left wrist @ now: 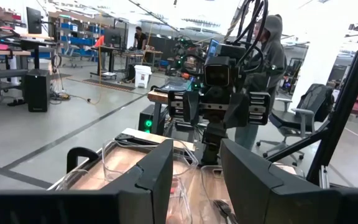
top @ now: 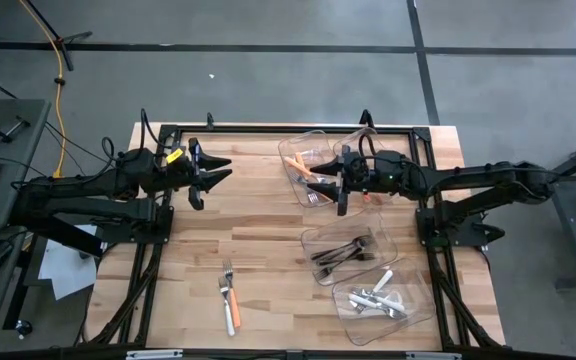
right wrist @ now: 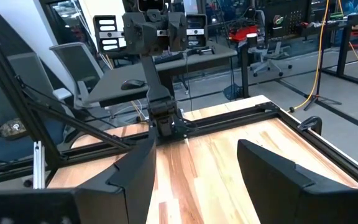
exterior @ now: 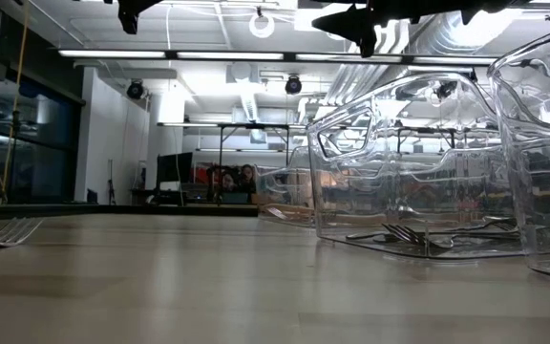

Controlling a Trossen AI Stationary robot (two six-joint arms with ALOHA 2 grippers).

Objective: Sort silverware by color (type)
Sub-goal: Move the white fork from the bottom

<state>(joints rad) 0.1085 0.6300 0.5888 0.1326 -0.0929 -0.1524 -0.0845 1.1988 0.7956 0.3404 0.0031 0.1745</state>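
The wooden table is shown from above, with four clear plastic bins on its right half. The far left bin holds orange-handled silverware. The middle bin holds dark metal silverware, seen in the low view as forks lying on the bin floor. The near bin, nearest the table's right front corner, holds white-handled silverware. Two loose pieces are seen on the bare table left of the bins, toward the near edge: a fork with an orange handle, and a second handle lying close beside it; the two cannot be told apart clearly. Fork tines are visible at the left edge of the low view.

The right arm is stretched in from the right, and the right tool is held above the far bins. Its fingers are partly open, and nothing is gripped between them. The left arm is extended from the left along the far part of the table, and the left tool is held above bare wood, well apart from the bins. Its fingers are parted, with nothing between them. A person in a hooded top is seen standing in the room beyond the table.
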